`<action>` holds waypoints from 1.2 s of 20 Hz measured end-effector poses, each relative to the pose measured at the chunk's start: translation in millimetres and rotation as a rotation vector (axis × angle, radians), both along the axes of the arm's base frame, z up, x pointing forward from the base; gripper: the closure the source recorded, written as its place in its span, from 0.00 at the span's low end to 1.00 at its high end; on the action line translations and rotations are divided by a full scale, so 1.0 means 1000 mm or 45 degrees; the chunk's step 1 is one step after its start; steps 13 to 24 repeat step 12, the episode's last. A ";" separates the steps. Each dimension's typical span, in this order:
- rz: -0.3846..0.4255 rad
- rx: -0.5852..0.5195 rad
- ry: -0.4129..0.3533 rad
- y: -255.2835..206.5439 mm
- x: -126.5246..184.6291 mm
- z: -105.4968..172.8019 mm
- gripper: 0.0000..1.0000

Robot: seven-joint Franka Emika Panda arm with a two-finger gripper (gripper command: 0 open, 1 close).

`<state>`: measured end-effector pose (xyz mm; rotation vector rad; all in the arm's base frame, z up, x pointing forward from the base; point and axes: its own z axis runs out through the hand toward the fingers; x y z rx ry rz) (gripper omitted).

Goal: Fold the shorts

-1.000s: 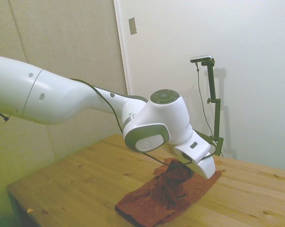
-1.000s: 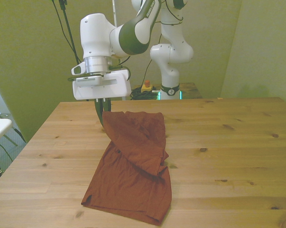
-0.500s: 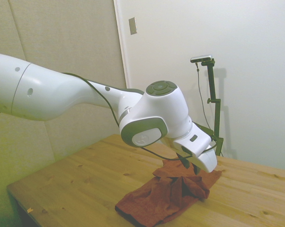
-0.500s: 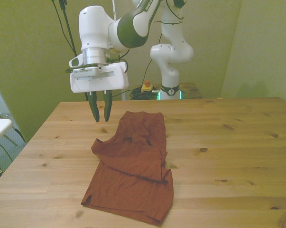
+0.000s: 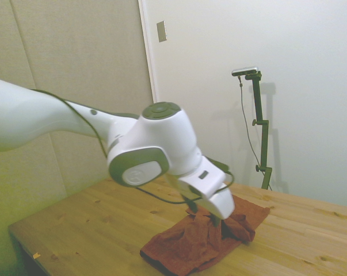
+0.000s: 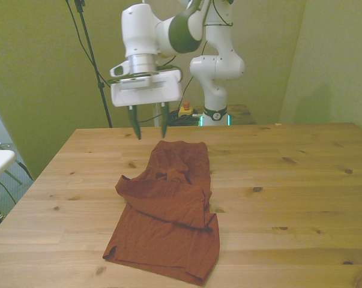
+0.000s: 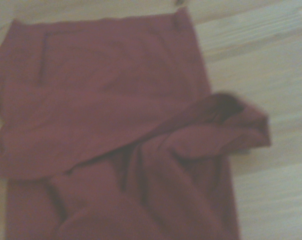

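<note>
The shorts (image 6: 168,210) are lying on the wooden table (image 6: 289,198), toward the front view's left of its middle, with one part flopped over the rest in a loose, rumpled fold. The gripper (image 6: 149,133) is hanging in the air above the far end of the shorts, its two dark fingers (image 6: 136,125) spread apart and gripping nothing, clear of the cloth.

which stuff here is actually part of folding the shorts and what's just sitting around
Part of the job:
- shorts, partly folded on the table
- claw, open, above the shorts' far end

Just there:
- wooden table
- nothing else on it
</note>
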<state>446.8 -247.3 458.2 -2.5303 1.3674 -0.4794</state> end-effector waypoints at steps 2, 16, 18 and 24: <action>0.095 -0.013 0.050 0.051 -0.016 -0.005 0.00; 0.394 -0.019 0.181 0.203 -0.124 -0.006 0.00; 0.394 -0.019 0.181 0.203 -0.124 -0.006 0.00; 0.394 -0.019 0.181 0.203 -0.124 -0.006 0.00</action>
